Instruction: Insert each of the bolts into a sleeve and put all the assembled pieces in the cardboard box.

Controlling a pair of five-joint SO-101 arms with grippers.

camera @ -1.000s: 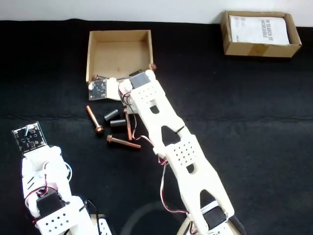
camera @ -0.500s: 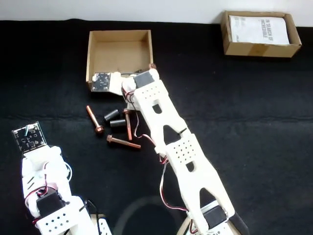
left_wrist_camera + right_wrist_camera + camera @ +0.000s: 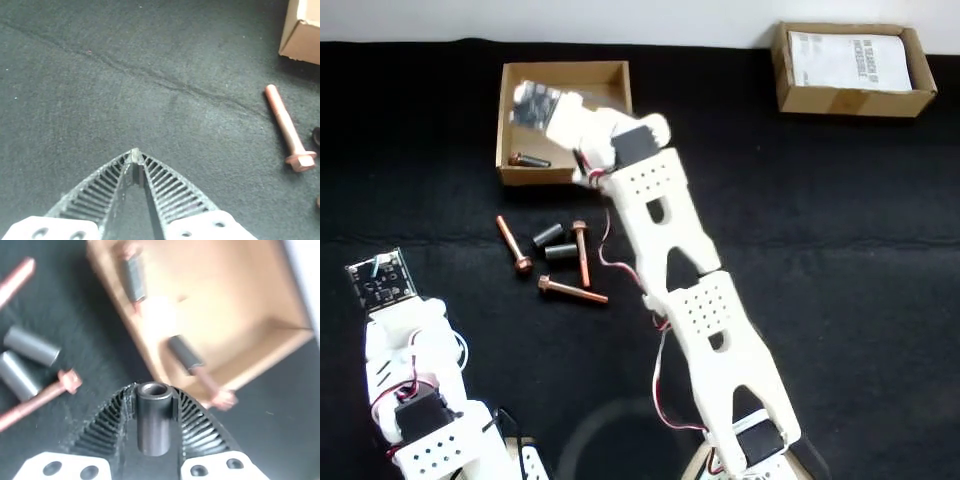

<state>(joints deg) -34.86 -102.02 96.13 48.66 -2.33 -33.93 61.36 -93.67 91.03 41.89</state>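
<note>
Left wrist view: left gripper (image 3: 134, 156) closed on nothing, tips meeting above black cloth (image 3: 100, 75), loose bolt (image 3: 287, 127) near. Farther out, two sleeves (image 3: 548, 236) and three bolts (image 3: 572, 291) lie unassembled before cardboard box (image 3: 504, 115). Right gripper (image 3: 153, 391) clamps dark sleeve (image 3: 152, 425), bore empty, over box; assembled pieces (image 3: 134, 277) inside. Risk: releasing here drops bolt-less sleeve into box. Round sleeve may also slip from jaws.

Black cloth-covered table (image 3: 840, 260) spanned whole scene. Shallow carton (image 3: 850, 103) sat at far right, near table's far edge. White printed sheet (image 3: 848, 58) lay flat inside carton, covering most of its floor. Pale wall strip (image 3: 620, 20) ran beyond far edge. Crease (image 3: 150, 77) crossed cloth.
</note>
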